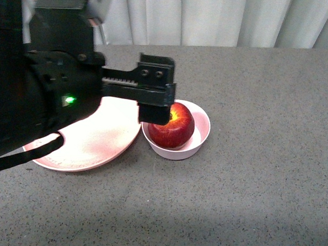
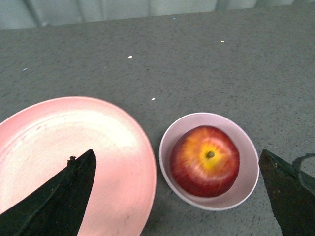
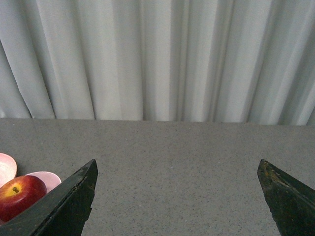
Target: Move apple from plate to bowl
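The dark red apple [image 1: 172,128] with its yellow patch up sits in the small pale pink bowl [image 1: 204,133], right of the wide salmon-pink plate [image 1: 94,143], which holds nothing. My left gripper [image 1: 157,108] is open and empty, high over and back from the bowl's left rim. In the left wrist view the apple [image 2: 205,162] lies in the bowl [image 2: 247,181] between the spread fingers of the gripper [image 2: 176,153], and the plate [image 2: 74,137] is beside it. My right gripper [image 3: 177,162] is open and empty over bare table. That view shows the apple [image 3: 17,196], the bowl [image 3: 47,178] and the plate [image 3: 6,167] at its edge.
The grey speckled table [image 1: 265,195] stretches to the right and front of the bowl. A white curtain [image 1: 203,18] hangs behind the table's far edge. The bulky black left arm [image 1: 32,96] covers the plate's left part in the front view.
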`<state>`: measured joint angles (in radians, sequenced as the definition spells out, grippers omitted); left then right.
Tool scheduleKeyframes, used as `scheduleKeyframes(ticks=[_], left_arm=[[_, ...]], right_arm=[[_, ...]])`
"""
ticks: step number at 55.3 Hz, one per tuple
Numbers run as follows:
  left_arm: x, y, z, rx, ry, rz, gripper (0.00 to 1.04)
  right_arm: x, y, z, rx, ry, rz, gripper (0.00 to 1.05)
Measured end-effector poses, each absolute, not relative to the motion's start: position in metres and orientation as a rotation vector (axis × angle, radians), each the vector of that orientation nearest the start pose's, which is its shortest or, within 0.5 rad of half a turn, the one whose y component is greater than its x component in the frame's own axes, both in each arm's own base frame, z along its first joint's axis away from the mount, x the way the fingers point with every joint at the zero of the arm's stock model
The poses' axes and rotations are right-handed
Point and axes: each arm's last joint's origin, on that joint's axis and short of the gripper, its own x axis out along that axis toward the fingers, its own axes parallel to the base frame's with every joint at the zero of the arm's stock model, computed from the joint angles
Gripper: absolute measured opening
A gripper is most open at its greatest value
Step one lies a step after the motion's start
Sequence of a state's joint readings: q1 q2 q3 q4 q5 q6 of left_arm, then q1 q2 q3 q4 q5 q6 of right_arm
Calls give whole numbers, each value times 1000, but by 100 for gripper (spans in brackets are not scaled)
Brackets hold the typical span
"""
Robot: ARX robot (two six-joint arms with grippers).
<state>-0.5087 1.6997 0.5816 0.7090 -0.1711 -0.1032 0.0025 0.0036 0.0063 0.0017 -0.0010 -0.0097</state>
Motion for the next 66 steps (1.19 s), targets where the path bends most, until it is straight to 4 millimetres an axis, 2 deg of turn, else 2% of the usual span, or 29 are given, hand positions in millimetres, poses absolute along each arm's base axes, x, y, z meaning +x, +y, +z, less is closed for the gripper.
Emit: scheduleKeyframes(ticks=[8,17,20,22,26,35,45,52,66], left_arm=[[245,-118,138,25,417,-210,98],[242,-113,139,17,401,-178,97],[239,-107,133,30,260,-77,87],[230,-97,131,21,166,-42,78],[216,-75,143,-17,30,-10,60],[195,-52,149,-12,16,-14,33],[180,-35,157,-3,34,-5,4],[169,-28,163,-6,10,-13,4],[149,-14,163,-7,11,-3,4]], right_arm=[[98,0,166,-10,-4,4,95],[98,0,166,-10,-4,4,95],[98,0,166,-10,-4,4,95],[98,0,166,-10,-4,4,95],[98,0,165,-10,-4,0,95],[98,0,165,-10,-4,4,95],[98,0,165,-10,-4,4,95],[98,0,165,-10,-4,3,95],[98,0,165,-10,-4,4,95]])
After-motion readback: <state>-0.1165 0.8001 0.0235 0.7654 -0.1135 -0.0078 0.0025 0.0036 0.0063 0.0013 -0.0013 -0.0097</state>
